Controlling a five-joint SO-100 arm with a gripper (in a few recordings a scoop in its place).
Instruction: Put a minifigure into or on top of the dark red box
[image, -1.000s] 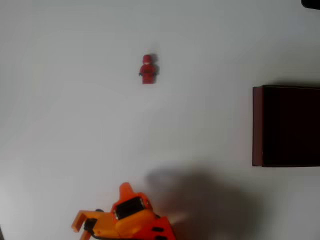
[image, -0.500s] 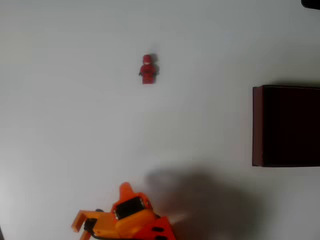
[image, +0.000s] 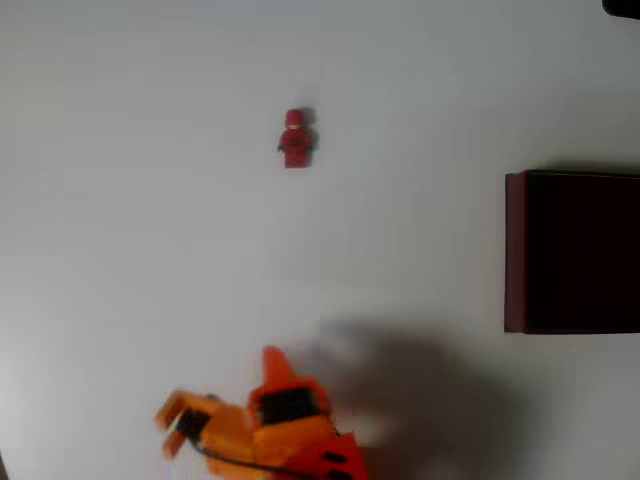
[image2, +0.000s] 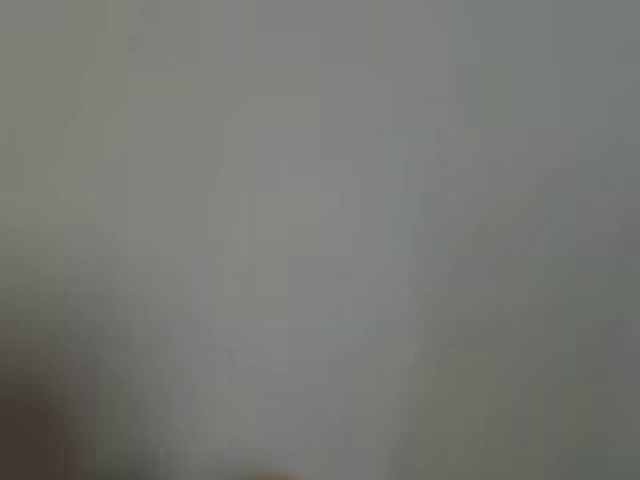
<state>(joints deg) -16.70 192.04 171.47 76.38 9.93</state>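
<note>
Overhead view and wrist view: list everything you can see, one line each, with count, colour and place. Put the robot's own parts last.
minifigure: one, all red, lying alone on the table in the upper middle of the overhead view, apart from everything else.
dark red box: one, maroon walls with a near-black inside, at the right edge of the overhead view, cut off by the frame; nothing can be made out in it.
table: one, plain white, under everything; the wrist view is a blurred grey surface.
dark thing: one, black, top right corner of the overhead view, too little shown to identify.
gripper: one, orange, bottom edge of the overhead view, blurred, far from the minifigure.
</note>
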